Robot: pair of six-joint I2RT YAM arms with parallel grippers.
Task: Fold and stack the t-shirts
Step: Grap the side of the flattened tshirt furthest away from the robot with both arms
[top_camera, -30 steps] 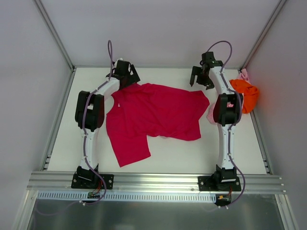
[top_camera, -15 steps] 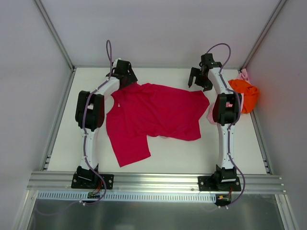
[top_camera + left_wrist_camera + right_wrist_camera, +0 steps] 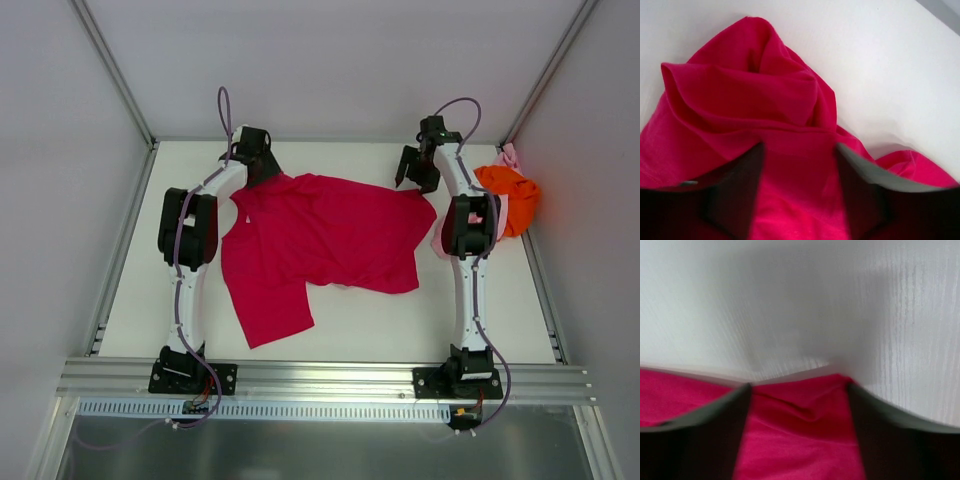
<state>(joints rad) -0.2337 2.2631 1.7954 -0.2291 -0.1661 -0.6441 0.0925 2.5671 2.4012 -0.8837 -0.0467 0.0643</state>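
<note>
The crimson t-shirt (image 3: 330, 240) lies spread and rumpled across the middle of the table (image 3: 370, 320). My left gripper (image 3: 266, 176) is down on its far left corner, open, and a bunched fold of crimson cloth (image 3: 750, 90) runs between its fingers (image 3: 740, 190). My right gripper (image 3: 414, 180) is down on the far right corner, open as well, with that corner's edge (image 3: 800, 415) between its fingers (image 3: 875, 435). The orange t-shirt (image 3: 512, 196) lies crumpled at the right wall. Pale pink cloth (image 3: 510, 155) shows behind it.
Grey walls close in the table at the back and both sides. A metal rail (image 3: 320, 380) runs along the near edge by the arm bases. A bit of pale pink (image 3: 438, 243) peeks out beside the right arm.
The right gripper has come down from above the table onto the shirt's far right corner. Both pairs of jaws have narrowed a little. The left gripper has barely shifted.
</note>
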